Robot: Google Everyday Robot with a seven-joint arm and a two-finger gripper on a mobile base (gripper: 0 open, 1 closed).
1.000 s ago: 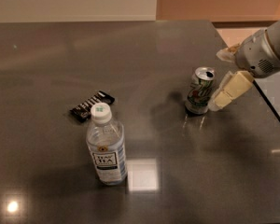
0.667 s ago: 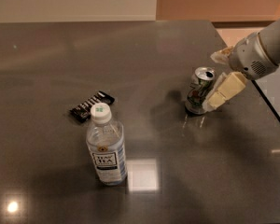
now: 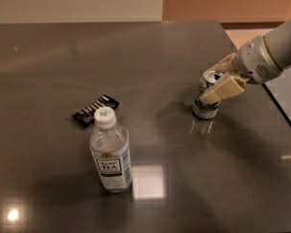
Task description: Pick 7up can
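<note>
The 7up can [image 3: 203,109] stands upright on the dark table [image 3: 136,57] at the right, silver with green markings and an open silver top. My gripper [image 3: 213,81] reaches in from the right, and its cream fingers [image 3: 224,88] straddle the can's upper half. One finger lies across the can's front and the other sits behind its top. The jaws stand apart around the can, which rests on the table.
A clear plastic bottle [image 3: 110,152] with a white cap stands front left. A black snack packet [image 3: 95,109] lies flat just behind it. The table's right edge [image 3: 281,111] runs close behind my arm.
My gripper has moved left from beside the can until its fingers sit around the can's top. The can, bottle and packet have not moved.
</note>
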